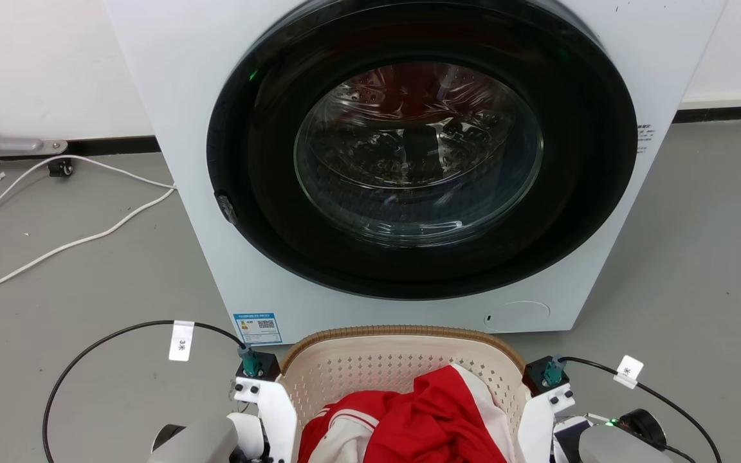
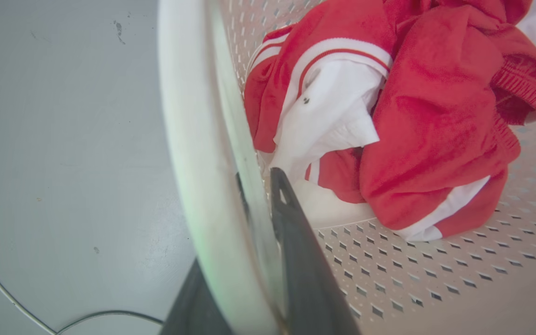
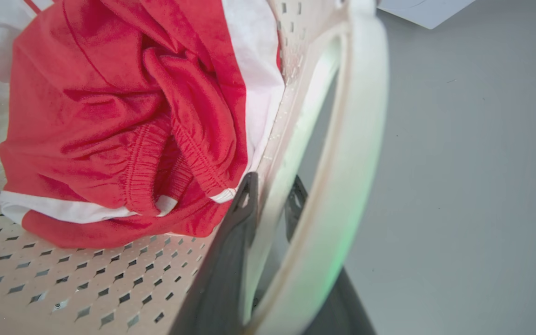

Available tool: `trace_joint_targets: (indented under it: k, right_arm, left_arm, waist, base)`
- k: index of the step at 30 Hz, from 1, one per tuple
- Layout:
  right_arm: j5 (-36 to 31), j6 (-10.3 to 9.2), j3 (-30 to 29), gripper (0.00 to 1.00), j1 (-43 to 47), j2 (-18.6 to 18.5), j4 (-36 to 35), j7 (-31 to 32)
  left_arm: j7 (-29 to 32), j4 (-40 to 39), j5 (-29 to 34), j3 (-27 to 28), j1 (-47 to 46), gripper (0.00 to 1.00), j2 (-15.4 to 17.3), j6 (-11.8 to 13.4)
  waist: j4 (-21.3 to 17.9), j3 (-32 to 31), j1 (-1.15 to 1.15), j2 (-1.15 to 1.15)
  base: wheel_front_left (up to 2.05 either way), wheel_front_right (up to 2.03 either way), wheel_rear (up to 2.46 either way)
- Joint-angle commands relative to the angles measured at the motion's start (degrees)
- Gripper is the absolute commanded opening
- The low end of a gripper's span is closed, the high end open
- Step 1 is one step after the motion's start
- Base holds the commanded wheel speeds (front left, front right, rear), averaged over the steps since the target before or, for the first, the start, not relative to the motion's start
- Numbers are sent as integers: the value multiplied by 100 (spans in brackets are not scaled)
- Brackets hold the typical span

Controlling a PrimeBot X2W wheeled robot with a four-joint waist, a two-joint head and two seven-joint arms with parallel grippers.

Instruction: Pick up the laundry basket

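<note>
The cream perforated laundry basket with its brown woven-look rim sits low in the head view, just in front of the washer. Red and white clothes lie inside it. My left gripper is shut on the basket's left side: one dark finger is inside the wall and the other is outside, under the white handle. My right gripper is shut the same way on the right side, at its white handle. I cannot tell whether the basket touches the floor.
A white front-loading washer with a closed dark round door stands right behind the basket. White cables trail over the grey floor at the left. Black cables loop from both wrists.
</note>
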Motion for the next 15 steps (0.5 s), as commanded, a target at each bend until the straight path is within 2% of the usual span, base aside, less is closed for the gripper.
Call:
trace_joint_targets:
  k: [1, 15]
  right_arm:
    - [23, 30, 105, 0, -32, -1, 8, -21]
    - [315, 30, 416, 0, -70, -11, 48, -90]
  left_arm:
    - [-77, -27, -33, -13, -161, 0, -2, -66]
    - [-132, -5, -126, -129, -165, 0, -4, -66]
  waist:
    - [-2, 0, 0, 0]
    - [-6, -5, 0, 0]
  base:
    - [0, 0, 0]
    - [0, 0, 0]
